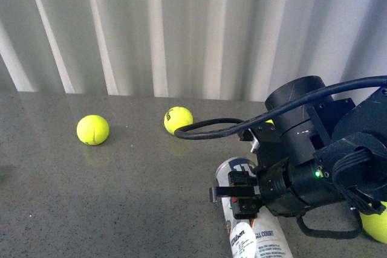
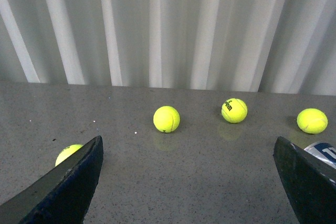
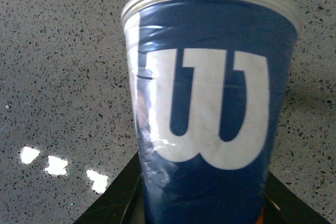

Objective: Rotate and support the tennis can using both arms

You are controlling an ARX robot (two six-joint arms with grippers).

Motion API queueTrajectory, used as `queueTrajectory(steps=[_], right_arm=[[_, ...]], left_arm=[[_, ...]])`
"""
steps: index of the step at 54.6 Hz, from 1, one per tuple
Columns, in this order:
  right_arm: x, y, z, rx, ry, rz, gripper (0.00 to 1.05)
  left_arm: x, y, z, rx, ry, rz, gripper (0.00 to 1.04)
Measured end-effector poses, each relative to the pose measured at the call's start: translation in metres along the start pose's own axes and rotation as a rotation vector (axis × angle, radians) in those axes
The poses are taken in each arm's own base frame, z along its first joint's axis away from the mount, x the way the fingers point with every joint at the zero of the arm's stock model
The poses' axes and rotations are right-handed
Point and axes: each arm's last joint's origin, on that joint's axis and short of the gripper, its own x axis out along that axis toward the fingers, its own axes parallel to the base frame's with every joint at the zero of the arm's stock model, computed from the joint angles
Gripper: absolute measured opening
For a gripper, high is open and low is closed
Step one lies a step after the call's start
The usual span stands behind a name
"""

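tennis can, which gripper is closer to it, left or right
Right. The right gripper clasps the tennis can, one side each. The left gripper hangs open and apart, with only the can's end in its view.

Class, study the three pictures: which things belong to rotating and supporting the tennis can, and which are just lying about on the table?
Belong to the job:
can
right hand, fingers either side of the can
left hand, open and empty

Just lying about:
four balls, loose on the table
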Motion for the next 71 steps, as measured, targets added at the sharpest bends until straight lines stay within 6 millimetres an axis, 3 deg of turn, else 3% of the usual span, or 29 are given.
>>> queueTrajectory(steps=[13,38,45,60,71], right_arm=[[-0.003,0.0,0.002,-0.012,-0.014,-0.008,0.23],[-0.006,0.002,0.003,-0.021,-0.03,-0.01,0.17],[-0.013,0.004,0.005,-0.078,-0.105,-0.066,0.15],[-0.051,0.025,0.012,-0.514,-0.439,-0.302,0.12],[-0.055,0.036,-0.013,-1.049,-0.578,-0.361,0.12]], left_arm=[[0.0,0.0,0.0,0.0,0.0,0.0,0.98],[0.0,0.0,0.0,0.0,0.0,0.0,0.98],[0.0,0.0,0.0,0.0,0.0,0.0,0.98],[0.0,0.0,0.0,0.0,0.0,0.0,0.98],[0.0,0.0,0.0,0.0,0.0,0.0,0.98]])
